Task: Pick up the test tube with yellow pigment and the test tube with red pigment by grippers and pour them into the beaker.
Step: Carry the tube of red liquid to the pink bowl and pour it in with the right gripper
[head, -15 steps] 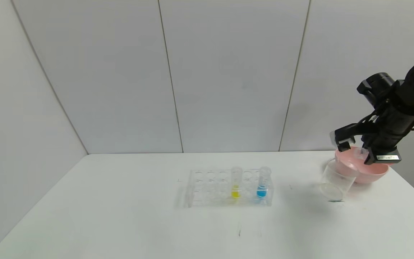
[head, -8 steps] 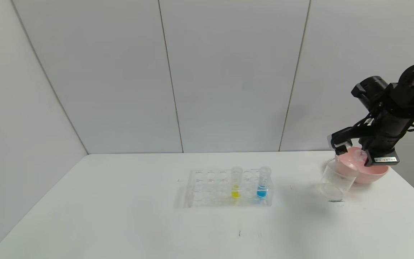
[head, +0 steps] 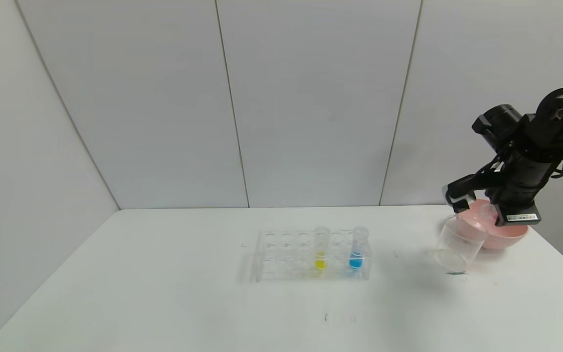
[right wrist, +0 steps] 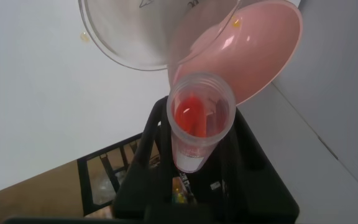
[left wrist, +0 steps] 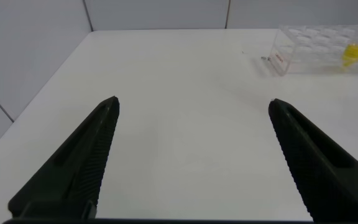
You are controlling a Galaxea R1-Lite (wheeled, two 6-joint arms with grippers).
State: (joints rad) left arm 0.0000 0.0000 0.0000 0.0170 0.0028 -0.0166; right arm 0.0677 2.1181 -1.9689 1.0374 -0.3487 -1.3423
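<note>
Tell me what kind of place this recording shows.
Probably a mock chemistry bench for robot trials: a clear rack holding a yellow tube and a blue tube, a beaker and a pink bowl on a white table between plain panel walls.

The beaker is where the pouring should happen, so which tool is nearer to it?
Right. The right tool, shut on the test tube with red pigment, hangs just above the beaker. The left tool stands open, out of the head view.
</note>
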